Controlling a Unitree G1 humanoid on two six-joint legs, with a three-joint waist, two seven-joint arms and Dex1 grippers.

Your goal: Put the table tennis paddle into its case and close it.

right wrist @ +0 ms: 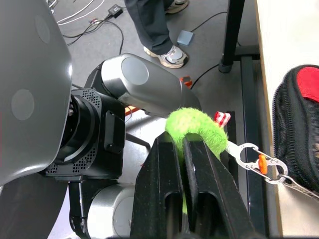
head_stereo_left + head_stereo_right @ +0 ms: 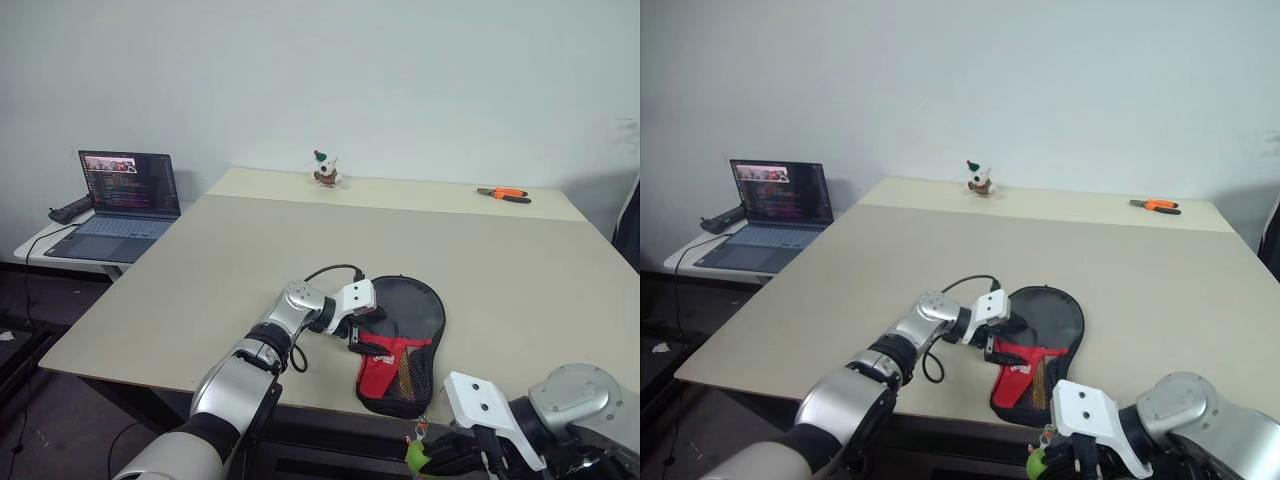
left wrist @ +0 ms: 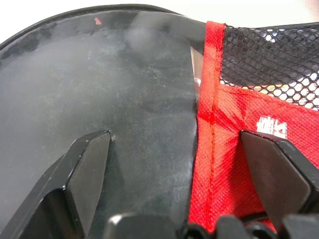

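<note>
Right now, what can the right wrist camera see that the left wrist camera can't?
The right wrist view has the right claw shut on a fuzzy green ball, clipped by a silver carabiner to the zip, plus a person's shoes on the floor. The left wrist view has the left claw open over the paddle and the white logo. Both show the case.

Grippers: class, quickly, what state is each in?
Left gripper: open, over the case.
Right gripper: shut on the green fuzzy ball.
</note>
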